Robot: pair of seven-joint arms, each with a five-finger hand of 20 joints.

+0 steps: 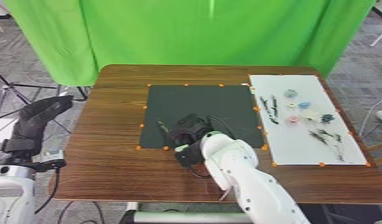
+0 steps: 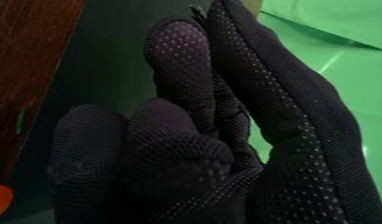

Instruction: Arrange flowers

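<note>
Black-gloved, one right hand (image 1: 189, 131) is hovering over one dark mat (image 1: 205, 97), its grip unclear, beside one sprig (image 1: 163, 126); one left hand (image 1: 43, 111) is hanging open; at least five flower heads (image 1: 292, 119) are lying on one white board (image 1: 298, 145).

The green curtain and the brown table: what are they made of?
The curtain looks like fabric with a faint sheen, hanging in soft folds. The table seems to be wood, or smooth wood-look laminate, judging by its streaky grain.
</note>
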